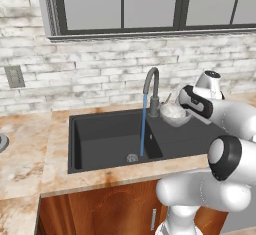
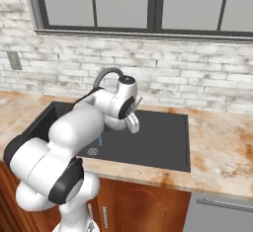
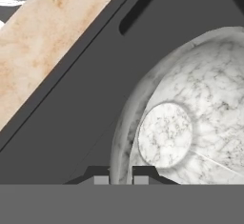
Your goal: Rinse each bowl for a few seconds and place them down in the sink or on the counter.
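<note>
A pale bowl [image 1: 174, 114] with a mottled grey inside hangs just right of the grey tap [image 1: 151, 86], over the flat side section of the black sink [image 1: 190, 136]. My gripper [image 1: 175, 105] is shut on its rim. In the hand view the rim passes between the two finger tips of my gripper [image 3: 120, 179], and the bowl's marbled inside [image 3: 190, 123] faces the camera. A blue stream of water [image 1: 143, 129] runs from the tap into the deep basin [image 1: 107, 139], to the left of the bowl. In the right base view my arm covers the lower part of the tap and most of the basin.
The marbled beige counter [image 1: 25, 154] surrounds the sink, with a broad stretch on the right [image 2: 222, 147]. A grey round object [image 1: 2, 142] is cut off at the left edge. The brick wall and window stand behind the tap.
</note>
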Robot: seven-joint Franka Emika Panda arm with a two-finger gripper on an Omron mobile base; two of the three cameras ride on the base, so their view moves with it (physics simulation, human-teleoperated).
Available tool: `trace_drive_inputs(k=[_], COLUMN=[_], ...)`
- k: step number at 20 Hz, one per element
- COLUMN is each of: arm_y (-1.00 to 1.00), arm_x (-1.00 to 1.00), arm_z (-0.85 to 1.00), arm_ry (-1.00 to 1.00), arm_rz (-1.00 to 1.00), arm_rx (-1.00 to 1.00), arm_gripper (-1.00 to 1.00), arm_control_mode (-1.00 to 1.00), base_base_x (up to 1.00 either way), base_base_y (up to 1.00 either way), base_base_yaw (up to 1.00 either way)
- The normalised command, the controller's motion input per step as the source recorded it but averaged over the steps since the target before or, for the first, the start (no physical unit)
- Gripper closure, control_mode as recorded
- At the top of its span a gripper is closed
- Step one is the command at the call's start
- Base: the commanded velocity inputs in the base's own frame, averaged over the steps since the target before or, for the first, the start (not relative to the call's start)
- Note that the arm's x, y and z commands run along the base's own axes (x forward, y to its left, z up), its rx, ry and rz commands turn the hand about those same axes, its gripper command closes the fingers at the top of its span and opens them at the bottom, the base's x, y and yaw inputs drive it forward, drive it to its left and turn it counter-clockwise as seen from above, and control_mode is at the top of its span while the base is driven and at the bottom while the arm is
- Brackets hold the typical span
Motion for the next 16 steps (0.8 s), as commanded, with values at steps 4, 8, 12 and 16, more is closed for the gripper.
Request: trace_drive_inputs(k=[4,8,12,16], arm_y=[-0.16,-0.13,-0.13,-0.10], arm_x=[0.10,0.13,0.13,0.10], arm_z=[-0.15,-0.17,-0.18,-0.19], arm_ry=[0.00,0.00,0.00,0.00], arm_rz=[0.00,0.00,0.00,0.00], arm_rx=[0.00,0.00,0.00,0.00], arm_gripper=[1.00,1.00,1.00,1.00], arm_control_mode=[-1.00,-1.00,-1.00,-1.00], base_base_x=[0.00,0.00,0.00,0.00], base_base_y=[0.00,0.00,0.00,0.00], base_base_yaw=[0.00,0.00,0.00,0.00])
